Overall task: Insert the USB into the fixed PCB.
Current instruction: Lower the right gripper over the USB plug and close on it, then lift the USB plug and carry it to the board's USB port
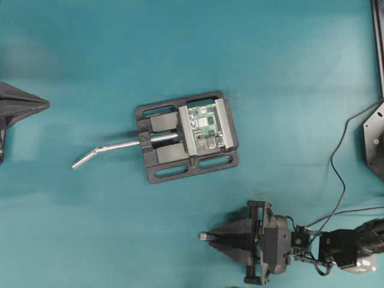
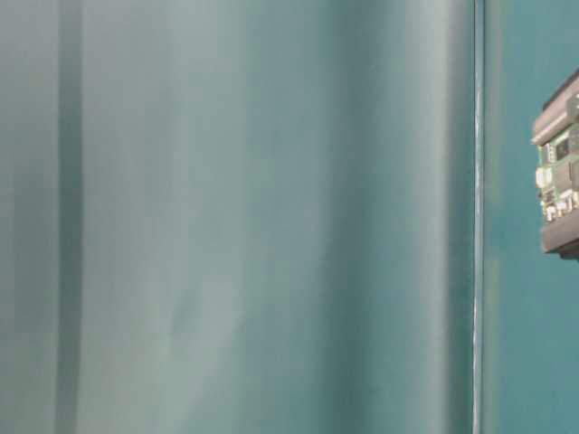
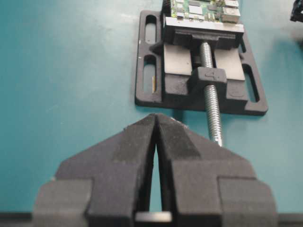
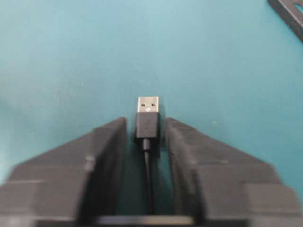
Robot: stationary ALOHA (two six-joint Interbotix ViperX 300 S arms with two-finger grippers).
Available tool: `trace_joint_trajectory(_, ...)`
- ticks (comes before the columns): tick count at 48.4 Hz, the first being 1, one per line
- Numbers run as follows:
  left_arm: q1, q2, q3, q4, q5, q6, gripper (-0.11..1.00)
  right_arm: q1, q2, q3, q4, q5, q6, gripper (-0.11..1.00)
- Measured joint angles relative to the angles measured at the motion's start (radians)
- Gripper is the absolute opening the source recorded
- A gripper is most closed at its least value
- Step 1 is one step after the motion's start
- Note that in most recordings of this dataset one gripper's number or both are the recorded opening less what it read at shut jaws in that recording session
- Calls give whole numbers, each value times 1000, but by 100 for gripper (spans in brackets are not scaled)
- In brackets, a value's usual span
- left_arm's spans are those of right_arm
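USB (image 4: 147, 117) silver tip, matte black body

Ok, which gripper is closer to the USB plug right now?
Right. The right gripper has the USB between its fingertips, silver tip poking out. The left gripper sits shut beyond the vise, far across the table.

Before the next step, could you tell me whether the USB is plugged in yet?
Out: USB sits between the right gripper's fingers, away from the PCB.
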Motion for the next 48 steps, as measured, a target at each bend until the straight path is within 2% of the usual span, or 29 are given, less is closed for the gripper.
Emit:
trace_joint_trajectory(2,0,2,3,0,2,-3,0,2,0,0,0,2,0,18)
trace_joint_trajectory(10,0,-8,18,0,2,-35,0,0,0,0,-2,2,0,18)
trace_joint_trajectory(23,0,-57,21,2,15,-43,0,0,-5,3,0,2,0,18)
trace_joint_trajectory(37,0,-92,21,2,64,-44,0,-14,-60,66,3,-17,0,18)
trace_joint_trajectory(43,0,-92,15,2,81,-44,0,-20,-89,84,23,-58,-2,18)
trace_joint_trajectory(48,0,-94,5,2,100,-44,0,-20,-112,84,60,-95,-2,18)
